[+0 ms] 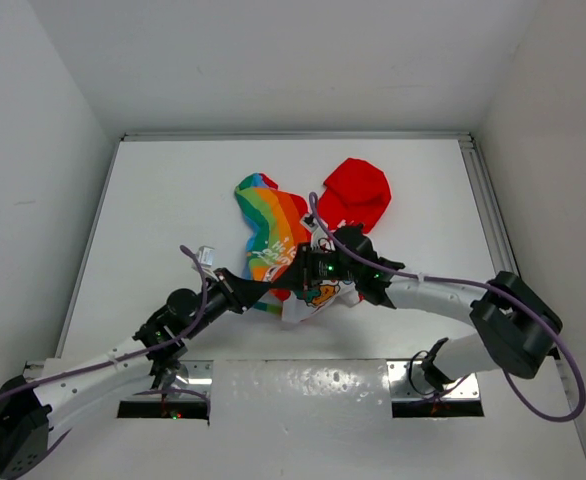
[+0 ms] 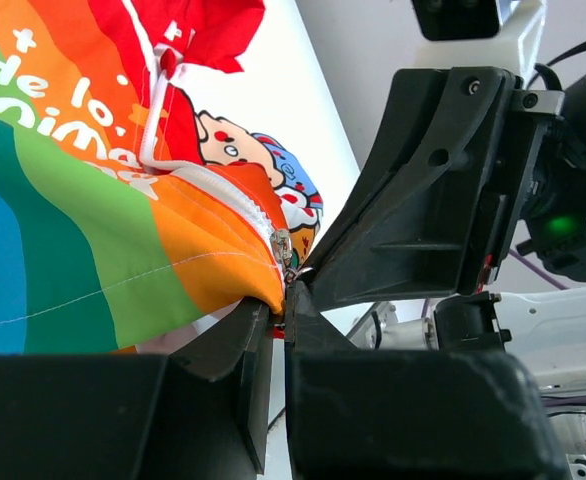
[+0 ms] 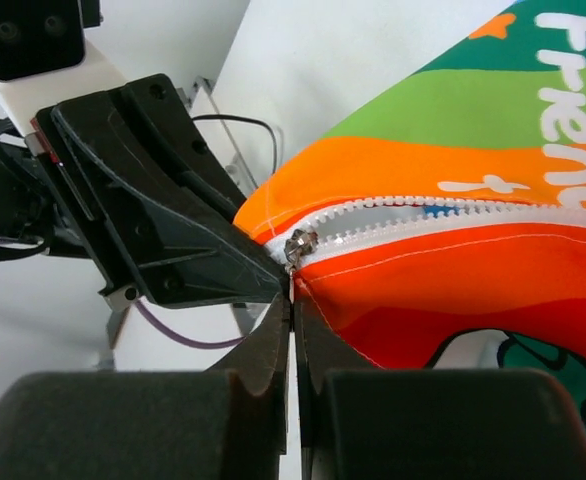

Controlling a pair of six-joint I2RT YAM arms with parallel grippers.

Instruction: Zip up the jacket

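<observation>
Slider point(image 3: 299, 245) at foot of jacket point(image 1: 273, 235), teeth point(image 3: 453, 215) unjoined | left tool point(image 2: 278, 325) clamps hem point(image 2: 235, 282) | right tool point(image 3: 291, 300) pinches slider.

One jacket point(image 1: 273, 235), with one red hood point(image 1: 358, 195), one zipper point(image 3: 423, 215) and one metal slider point(image 3: 300, 245). Two arms: the left arm point(image 1: 113, 370) and the right arm point(image 1: 443, 295). Two grippers: the left gripper point(image 2: 285, 300) and the right gripper point(image 3: 291, 300), each with two fingers point(image 3: 258, 355). Two purple cables point(image 1: 563, 370), one per arm. One table point(image 1: 173, 200).
</observation>
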